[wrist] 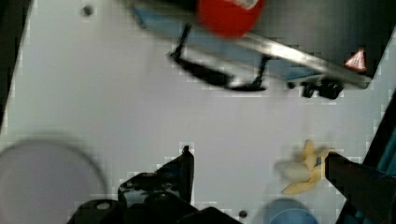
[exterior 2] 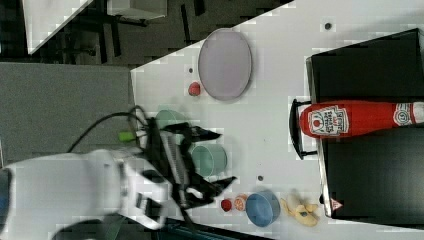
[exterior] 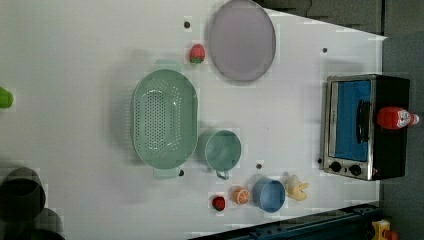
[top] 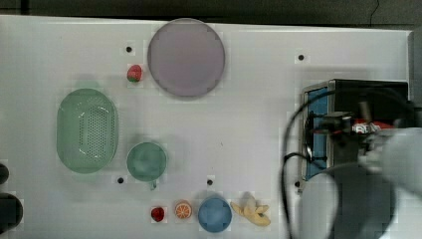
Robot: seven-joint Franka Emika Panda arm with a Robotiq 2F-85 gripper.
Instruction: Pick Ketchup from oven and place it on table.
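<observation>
The ketchup (exterior 2: 350, 119), a red bottle with a white cap, lies on its side on the black top of the oven (exterior 2: 370, 65), its base jutting past the front edge above the door handle. The left view has the ketchup (exterior: 397, 118) on the oven (exterior: 350, 125) too. My gripper (exterior 2: 228, 156) is open, in the air in front of the oven door and apart from the bottle. In the wrist view the gripper (wrist: 258, 156) holds nothing, with the ketchup (wrist: 229, 16) ahead of it. The white table (top: 249, 114) lies below. In the top view my arm (top: 393, 159) covers part of the oven.
A banana (top: 254, 209), blue bowl (top: 215, 214), orange half (top: 183, 209) and strawberry (top: 158, 214) line the table's edge near the oven. A green cup (top: 146, 161), green colander (top: 87, 130), grey plate (top: 185, 57) and second strawberry (top: 134, 73) lie further off.
</observation>
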